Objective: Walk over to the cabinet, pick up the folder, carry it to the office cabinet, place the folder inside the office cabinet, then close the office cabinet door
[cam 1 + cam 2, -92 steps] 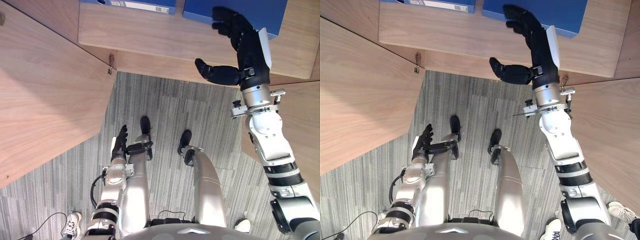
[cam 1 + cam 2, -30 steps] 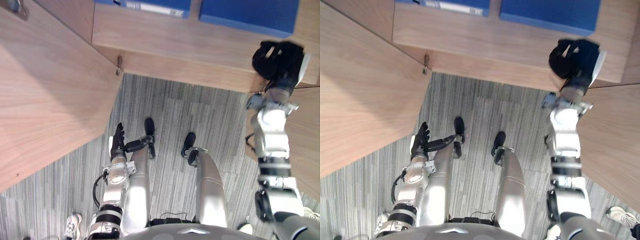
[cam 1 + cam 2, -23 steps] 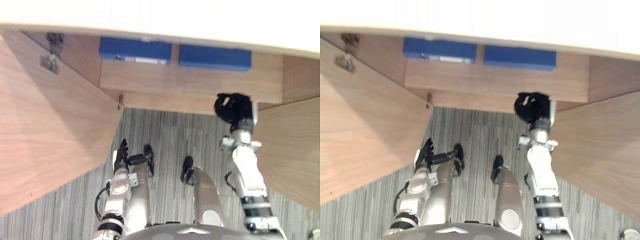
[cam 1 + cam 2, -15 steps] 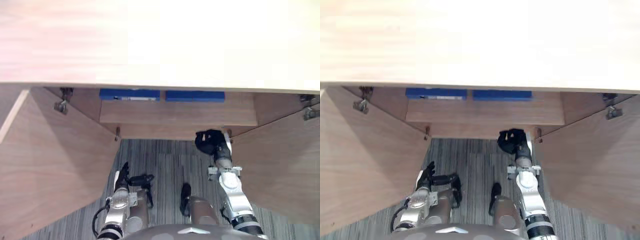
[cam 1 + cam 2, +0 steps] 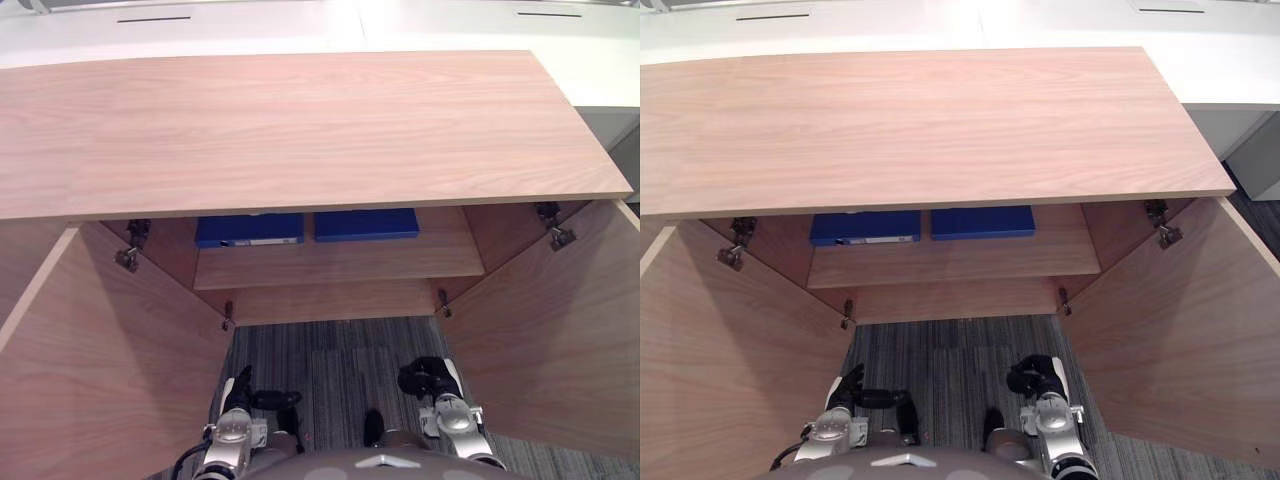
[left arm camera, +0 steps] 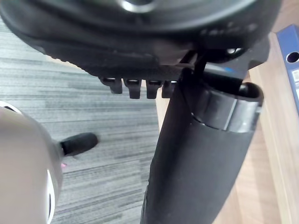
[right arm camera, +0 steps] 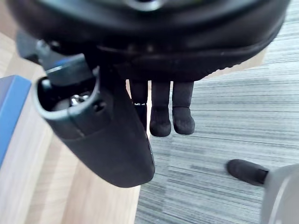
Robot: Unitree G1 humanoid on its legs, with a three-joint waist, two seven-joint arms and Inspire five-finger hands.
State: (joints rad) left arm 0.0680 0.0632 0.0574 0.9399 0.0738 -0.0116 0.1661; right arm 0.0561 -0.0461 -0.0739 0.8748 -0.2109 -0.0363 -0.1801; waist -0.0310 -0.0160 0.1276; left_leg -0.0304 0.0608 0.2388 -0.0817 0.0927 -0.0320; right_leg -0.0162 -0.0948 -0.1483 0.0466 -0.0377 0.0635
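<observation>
One office cabinet (image 5: 300,120) stood before you toward 12 o'clock, its wide wooden top spanning the head view. Its two doors stood open toward you, the left door (image 5: 100,370) at 8 o'clock and the right door (image 5: 560,340) at 4 o'clock. Between them, grey striped carpet (image 5: 340,350) ran up to the cabinet's base.

Under the top, a wooden shelf (image 5: 340,262) carried two blue folders side by side, just apart. The labelled folder (image 5: 249,229), with a white strip on its near edge, lay at 11 o'clock. The plain folder (image 5: 366,224) lay at 12 o'clock. You had neither of them in a hand.

Your right hand (image 5: 425,378) hung low at 5 o'clock over the carpet, short of the shelf. Its fingers (image 7: 161,112) were curled in, clenched on nothing. Your left hand (image 5: 240,392) hung low at 7 o'clock beside the left door. It was released, with its fingers straight and its thumb (image 6: 196,163) out to the side.
</observation>
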